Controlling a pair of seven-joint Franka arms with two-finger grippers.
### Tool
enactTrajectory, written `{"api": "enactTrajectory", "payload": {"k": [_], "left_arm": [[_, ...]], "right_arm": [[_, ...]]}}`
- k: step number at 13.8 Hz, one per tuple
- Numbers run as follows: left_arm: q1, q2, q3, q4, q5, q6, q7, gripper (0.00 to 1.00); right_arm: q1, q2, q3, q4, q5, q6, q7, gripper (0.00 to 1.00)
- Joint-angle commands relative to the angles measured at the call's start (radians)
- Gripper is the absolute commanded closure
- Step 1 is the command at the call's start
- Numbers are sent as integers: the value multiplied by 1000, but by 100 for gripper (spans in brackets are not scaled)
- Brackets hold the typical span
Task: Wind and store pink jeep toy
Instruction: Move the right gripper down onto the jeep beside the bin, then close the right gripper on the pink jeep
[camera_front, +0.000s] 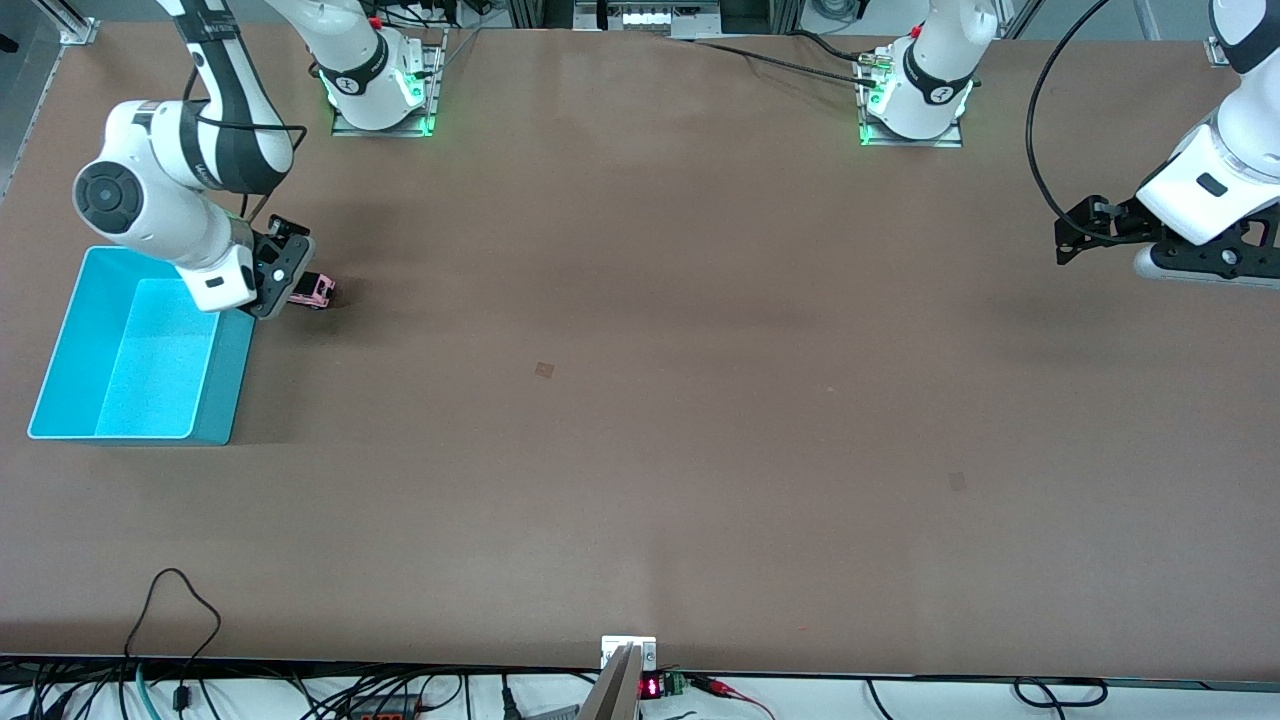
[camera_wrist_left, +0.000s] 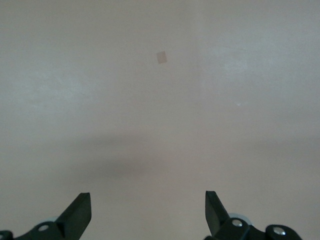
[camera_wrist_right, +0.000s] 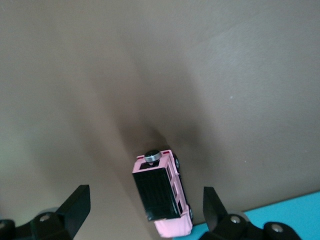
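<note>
The pink jeep toy (camera_front: 314, 291) stands on the brown table just beside the cyan bin (camera_front: 228, 385), toward the right arm's end. In the right wrist view the jeep (camera_wrist_right: 162, 197) shows its black roof and a silver knob at one end. My right gripper (camera_front: 283, 283) is over the jeep, low. It is open, its fingers wide on either side of the jeep (camera_wrist_right: 145, 195) and not touching it. My left gripper (camera_front: 1072, 238) waits in the air over the left arm's end of the table, open and empty (camera_wrist_left: 147, 200).
The cyan bin is empty; a corner of it shows in the right wrist view (camera_wrist_right: 292, 215). Two small dark patches mark the table (camera_front: 544, 370) (camera_front: 957, 481). Cables and a small device lie along the table edge nearest the front camera (camera_front: 630, 665).
</note>
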Motion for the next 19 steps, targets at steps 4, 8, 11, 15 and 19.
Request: {"api": "enactTrajectory", "payload": {"k": [4,8,11,15,19], "left_arm": [[-8,-12,3,5,-13,-22,-9,0],[-8,-12,2,6,-13,-29,-10,0],[-8,-12,2,8,-12,-29,-9,0],[-8,-5,2,17,-12,-30,-9,0],[-8,-5,2,19,-13,-39,-10,0]], "right_arm": [[-117,60,9,-147,-10,309,-201,0],[-142,80,9,-193,-10,386,-214,0],[-145,90,9,-191,-10,390,-238,43],[-145,80,11,-184,-10,385,-238,100],[-137,45,17,-118,14,325,-163,100]]}}
